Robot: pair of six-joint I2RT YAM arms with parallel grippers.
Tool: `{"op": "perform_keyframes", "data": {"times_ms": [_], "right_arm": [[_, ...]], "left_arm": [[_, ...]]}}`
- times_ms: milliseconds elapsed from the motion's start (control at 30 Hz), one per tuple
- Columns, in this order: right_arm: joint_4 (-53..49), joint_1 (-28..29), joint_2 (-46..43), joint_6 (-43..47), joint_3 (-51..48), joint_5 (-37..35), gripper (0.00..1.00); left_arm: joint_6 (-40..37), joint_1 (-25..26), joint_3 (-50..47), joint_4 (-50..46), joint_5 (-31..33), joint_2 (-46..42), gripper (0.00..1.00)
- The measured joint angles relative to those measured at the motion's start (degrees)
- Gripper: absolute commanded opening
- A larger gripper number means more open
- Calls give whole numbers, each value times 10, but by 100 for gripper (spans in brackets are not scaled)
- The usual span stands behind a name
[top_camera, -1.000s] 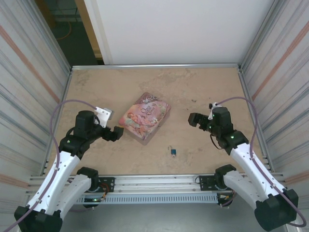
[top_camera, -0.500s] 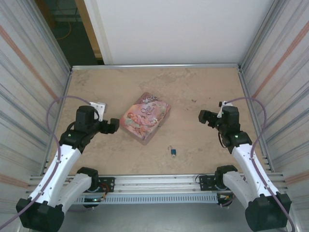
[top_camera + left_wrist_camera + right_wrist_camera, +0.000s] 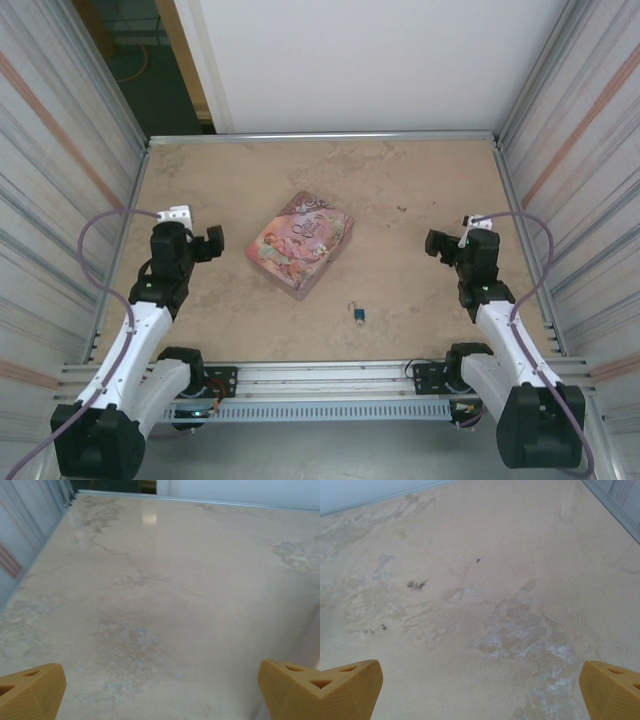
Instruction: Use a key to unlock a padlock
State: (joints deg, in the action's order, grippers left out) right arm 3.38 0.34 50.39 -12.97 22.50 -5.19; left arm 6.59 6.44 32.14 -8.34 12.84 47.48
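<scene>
A: Padlock (image 3: 358, 315), top view: too small to read. Shackle seated or sprung, cannot tell. Key?
B: Not separable from the padlock at this size. Wrist views: left jaws and right jaws cropped at the bottom corners.

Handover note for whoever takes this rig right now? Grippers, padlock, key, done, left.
Left gripper: open, empty, above the table, left of the pink tin.
Right gripper: open, empty, near the right side.
Padlock: lying on the table toward the near edge, in front of the tin, between the arms, ungripped.
Key: too small to make out; possibly by the padlock.
Done: nothing visible.
Left: locate the key, hold the padlock, insert, turn.
</scene>
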Motion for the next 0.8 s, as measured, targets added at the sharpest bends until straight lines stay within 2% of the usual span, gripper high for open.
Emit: {"op": "perform_keyframes", "data": {"times_ms": [200,567,800], "right_arm": [[118,-11,89,19,-28,3,99],[312,-26,224,47,-29,38,99],[403,-39,306,62,-30,76,99]], "left_arm": [[-6,-19,-27,74,27,24,99],[-3,-20,-103,218,22,125,99],[-30,-20,-116,327,22,186,99]]}}
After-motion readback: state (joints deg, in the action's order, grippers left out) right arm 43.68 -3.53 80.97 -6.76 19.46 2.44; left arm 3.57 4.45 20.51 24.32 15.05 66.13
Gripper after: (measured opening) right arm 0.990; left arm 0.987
